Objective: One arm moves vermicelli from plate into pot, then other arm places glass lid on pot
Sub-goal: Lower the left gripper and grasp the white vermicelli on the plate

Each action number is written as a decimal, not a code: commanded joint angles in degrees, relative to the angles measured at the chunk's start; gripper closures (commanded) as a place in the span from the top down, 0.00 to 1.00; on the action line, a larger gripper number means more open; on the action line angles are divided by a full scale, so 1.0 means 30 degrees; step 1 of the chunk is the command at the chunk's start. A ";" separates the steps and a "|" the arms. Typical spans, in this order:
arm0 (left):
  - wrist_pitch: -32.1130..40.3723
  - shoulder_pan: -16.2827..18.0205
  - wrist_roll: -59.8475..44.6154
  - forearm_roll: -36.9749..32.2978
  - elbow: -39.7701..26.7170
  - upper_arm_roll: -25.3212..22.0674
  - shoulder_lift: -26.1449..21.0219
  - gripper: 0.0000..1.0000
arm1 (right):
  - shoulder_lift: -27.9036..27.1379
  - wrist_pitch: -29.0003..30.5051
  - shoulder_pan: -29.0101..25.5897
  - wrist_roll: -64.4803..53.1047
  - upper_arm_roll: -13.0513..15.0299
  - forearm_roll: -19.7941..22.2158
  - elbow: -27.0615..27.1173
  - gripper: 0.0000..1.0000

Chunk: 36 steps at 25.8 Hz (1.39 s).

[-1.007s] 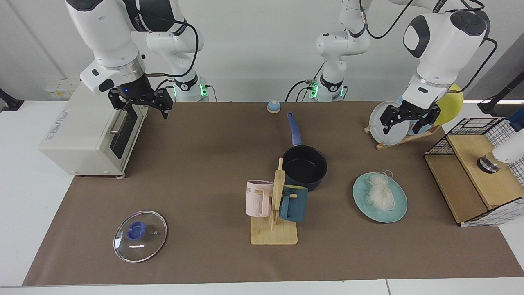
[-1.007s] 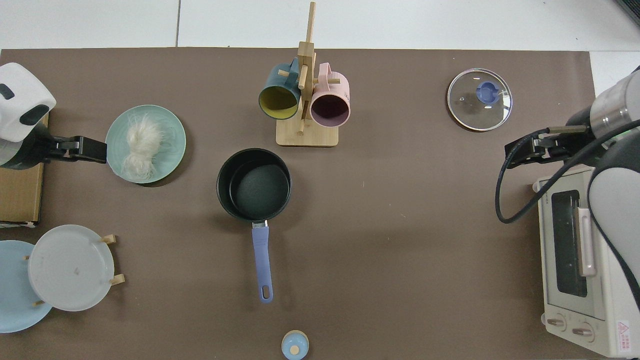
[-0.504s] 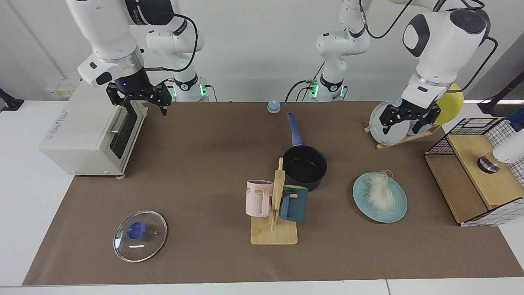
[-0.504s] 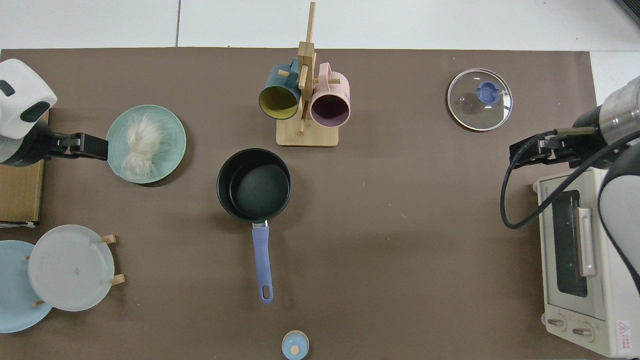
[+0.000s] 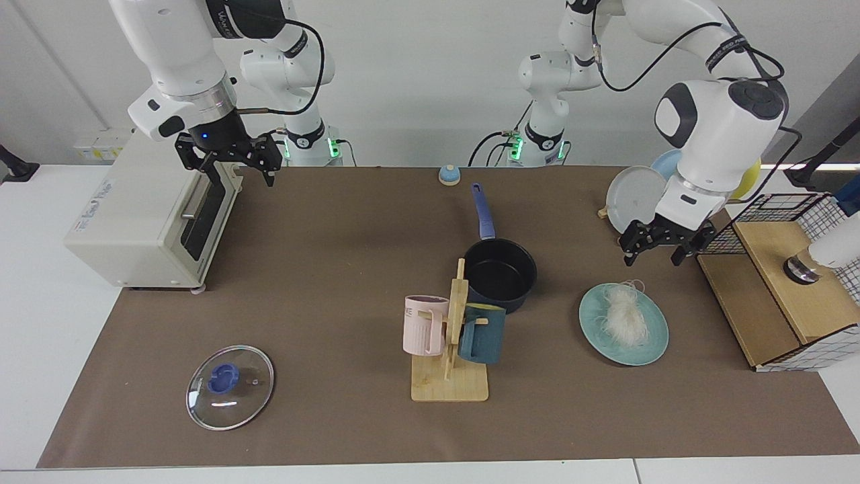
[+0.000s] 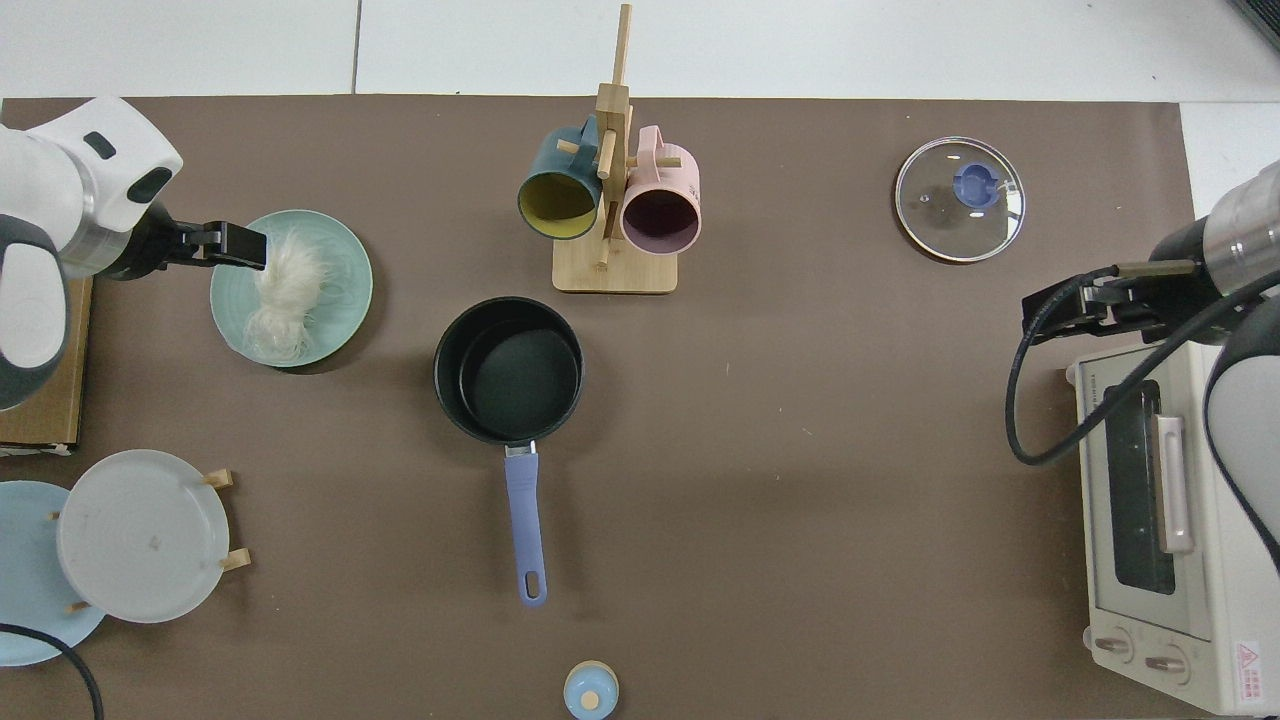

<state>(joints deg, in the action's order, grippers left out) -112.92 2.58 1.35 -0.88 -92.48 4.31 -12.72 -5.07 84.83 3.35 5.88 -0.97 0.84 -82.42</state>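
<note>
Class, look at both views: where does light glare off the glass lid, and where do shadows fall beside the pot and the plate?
Facing view: a short white glint sits on the glass lid just below its blue knob. Top view: the glint curves along the lid's rim beside the knob; the pot casts a soft shadow across the mat; a darker crescent hugs the plate along its lower edge.

A wooden mug rack [image 5: 449,376] is standing mid-mat, holding a pink mug [image 5: 423,325] and a teal mug [image 5: 481,333]. A toaster oven [image 5: 149,220] is sitting well away from the rack at one end, a wire basket [image 5: 789,279] at the other.
</note>
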 commanded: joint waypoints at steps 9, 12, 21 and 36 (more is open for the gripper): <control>-0.3432 0.0165 0.0457 0.0087 -0.0488 -0.0235 -0.3022 1.00 | 0.0432 -0.0065 -0.0091 -0.0467 -0.0057 -0.0367 -0.0387 1.00; -0.4777 0.0165 0.0573 0.0000 -0.0958 -0.0294 -0.3549 1.00 | 0.0432 -0.0036 -0.0032 -0.0380 -0.0057 -0.0367 -0.0358 1.00; -0.6189 0.0165 0.1219 -0.0147 -0.2245 -0.0324 -0.4167 1.00 | 0.0519 -0.0270 -0.0062 -0.0439 -0.0057 -0.0397 -0.0446 1.00; -0.6277 0.0136 0.1423 -0.0147 -0.3508 -0.0324 -0.4078 0.92 | 0.0490 -0.0356 -0.0032 -0.0613 -0.0087 -0.0397 -0.0358 1.00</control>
<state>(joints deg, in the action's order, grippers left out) -130.19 2.86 4.52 -0.92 -100.84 3.41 -26.18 -4.85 84.75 3.54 5.88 -1.16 0.77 -82.43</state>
